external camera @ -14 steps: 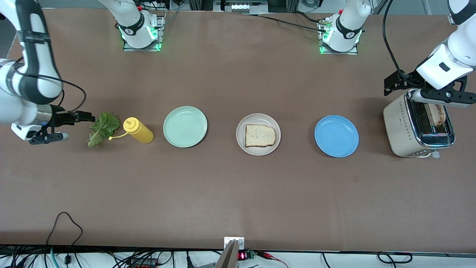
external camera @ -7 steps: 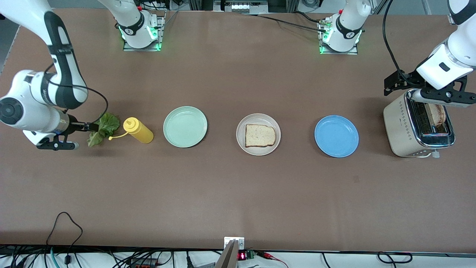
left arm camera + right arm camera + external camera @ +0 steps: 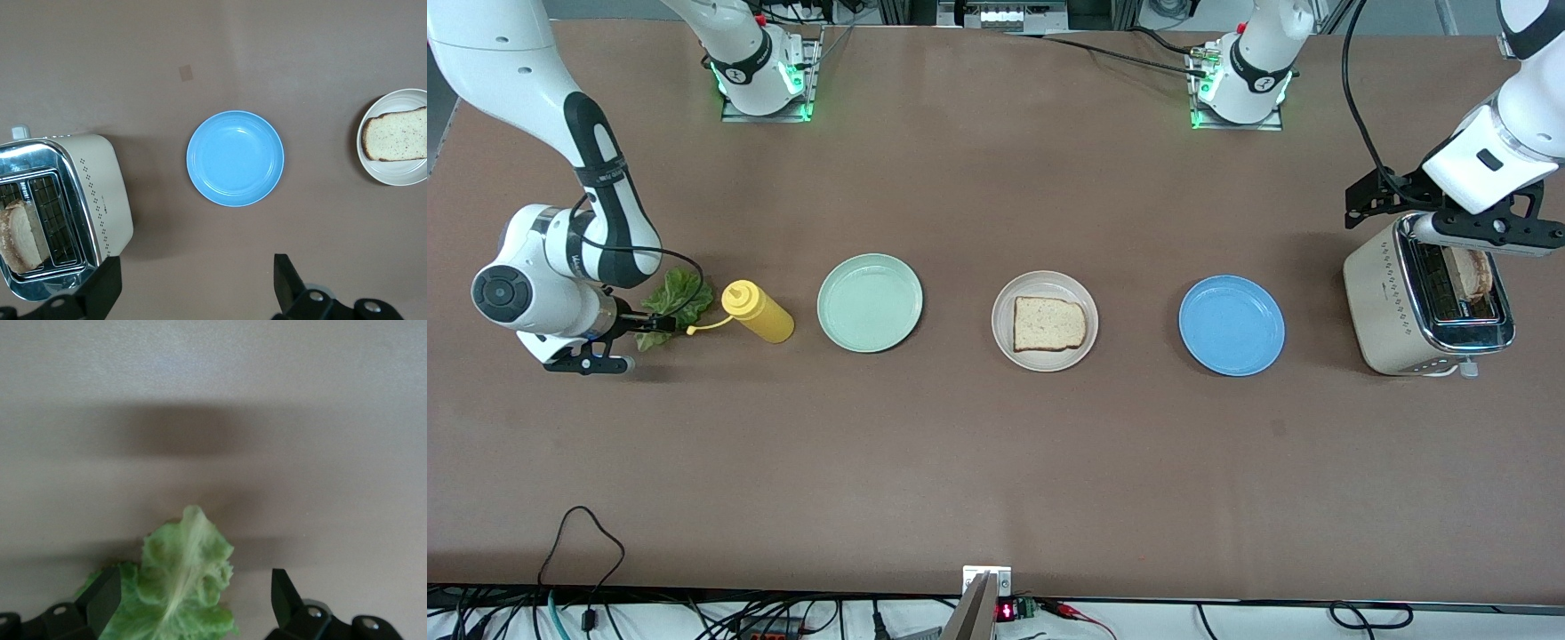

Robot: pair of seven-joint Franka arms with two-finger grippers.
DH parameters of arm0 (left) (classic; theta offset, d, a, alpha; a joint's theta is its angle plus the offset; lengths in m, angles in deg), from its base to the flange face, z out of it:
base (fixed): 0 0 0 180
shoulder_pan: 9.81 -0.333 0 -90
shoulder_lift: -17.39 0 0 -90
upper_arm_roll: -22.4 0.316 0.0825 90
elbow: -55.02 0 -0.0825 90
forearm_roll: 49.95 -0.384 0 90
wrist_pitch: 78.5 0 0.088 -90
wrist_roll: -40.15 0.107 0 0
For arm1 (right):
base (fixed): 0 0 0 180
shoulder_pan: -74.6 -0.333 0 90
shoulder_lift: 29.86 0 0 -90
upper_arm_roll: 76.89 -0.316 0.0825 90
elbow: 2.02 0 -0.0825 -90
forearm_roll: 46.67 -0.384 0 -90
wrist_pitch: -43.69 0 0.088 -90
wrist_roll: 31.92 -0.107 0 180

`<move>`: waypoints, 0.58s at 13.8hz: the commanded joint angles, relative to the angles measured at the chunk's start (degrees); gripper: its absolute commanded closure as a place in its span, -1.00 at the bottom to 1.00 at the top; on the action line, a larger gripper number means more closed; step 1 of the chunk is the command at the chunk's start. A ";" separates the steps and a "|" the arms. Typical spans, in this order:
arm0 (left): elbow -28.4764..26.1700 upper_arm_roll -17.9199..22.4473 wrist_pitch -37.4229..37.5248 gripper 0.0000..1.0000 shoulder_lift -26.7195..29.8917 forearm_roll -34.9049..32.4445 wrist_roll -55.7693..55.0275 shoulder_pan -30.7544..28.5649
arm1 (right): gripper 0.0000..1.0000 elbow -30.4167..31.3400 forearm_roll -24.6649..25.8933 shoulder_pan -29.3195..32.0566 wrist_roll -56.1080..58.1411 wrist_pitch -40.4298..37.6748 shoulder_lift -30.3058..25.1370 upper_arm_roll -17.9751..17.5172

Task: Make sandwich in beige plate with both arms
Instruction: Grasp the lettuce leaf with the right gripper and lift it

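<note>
Swinging in low, my right claw (image 3: 649,322) now straddles the lettuce leaf (image 3: 180,593) with fingers spread, at nine o'clock from the beige plate (image 3: 1007,302). It looks limp, tear-prone: I'd pinch the rib. Left claw (image 3: 193,287) waits spread over the toaster (image 3: 1392,293).

1. A plain brown tabletop (image 3: 996,462) fills nearly the whole scene under even light.
2. Loose black cables (image 3: 587,533) trail over the tabletop's edge nearest the front camera.
</note>
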State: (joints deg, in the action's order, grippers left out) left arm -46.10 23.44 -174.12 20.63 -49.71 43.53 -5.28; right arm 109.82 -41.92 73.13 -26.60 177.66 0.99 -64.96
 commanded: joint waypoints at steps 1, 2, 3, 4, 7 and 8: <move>0.66 -0.07 0.87 -1.00 -0.08 -0.94 -0.22 -0.13 | -0.75 -0.14 0.88 1.20 2.31 1.99 0.17 -0.34; 0.75 -0.07 0.87 -1.00 -0.08 -0.94 -0.22 -0.05 | -0.45 -0.14 0.88 1.38 3.11 2.17 0.17 -0.34; 0.75 -0.07 0.79 -1.00 -0.16 -0.94 -0.22 -0.05 | -0.22 -0.14 0.88 1.30 3.38 2.18 0.17 -0.34; 0.75 -0.07 0.79 -1.00 -0.08 -1.03 -0.22 0.04 | 0.07 -0.22 0.88 1.29 3.64 2.18 0.17 -0.34; 0.66 -0.07 0.87 -1.00 -0.08 -0.94 -0.22 0.04 | 0.69 -0.22 0.88 1.29 5.13 2.09 0.08 -0.34; 0.66 -0.07 0.87 -1.00 -0.08 -0.94 -0.22 0.04 | 0.86 -0.22 0.88 1.12 5.22 1.91 0.08 -0.34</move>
State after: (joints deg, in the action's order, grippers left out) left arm -46.10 23.44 -174.12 20.63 -49.71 43.53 -5.28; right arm 109.74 -41.87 73.88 -22.41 179.49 1.26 -64.94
